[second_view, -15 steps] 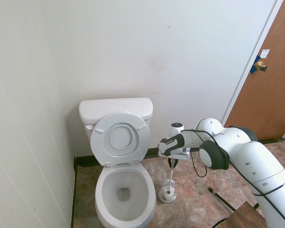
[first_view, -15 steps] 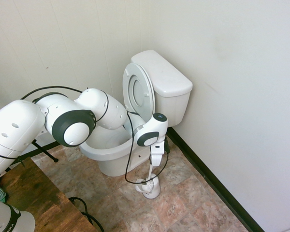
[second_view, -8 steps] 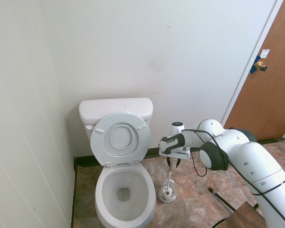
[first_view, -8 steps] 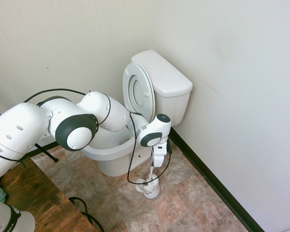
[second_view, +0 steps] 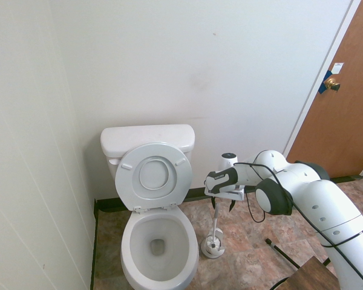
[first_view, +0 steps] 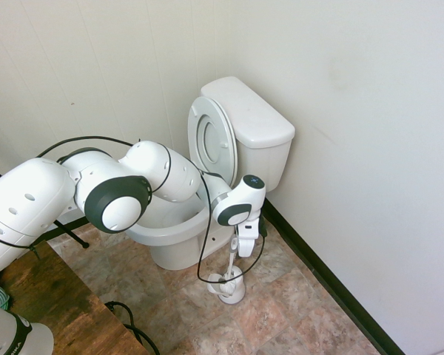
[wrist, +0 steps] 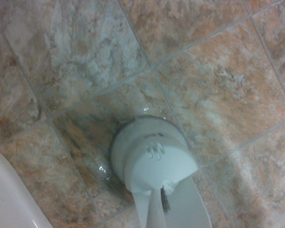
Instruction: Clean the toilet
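Claw (first_view: pixel 246 255) points straight down over brush handle (first_view: pixel 230 264); jaw spread and any grip too small to make out, cannot tell. Directly below claw: brush holder (second_view: pixel 212 246) on floor tiles (wrist: pixel 218 80), brush seated in it. Beside claw, further off: toilet (second_view: pixel 159 241), lid up, bowl exposed. Judgement: brush parked, scrubbing looks over or not begun; frames don't settle which.
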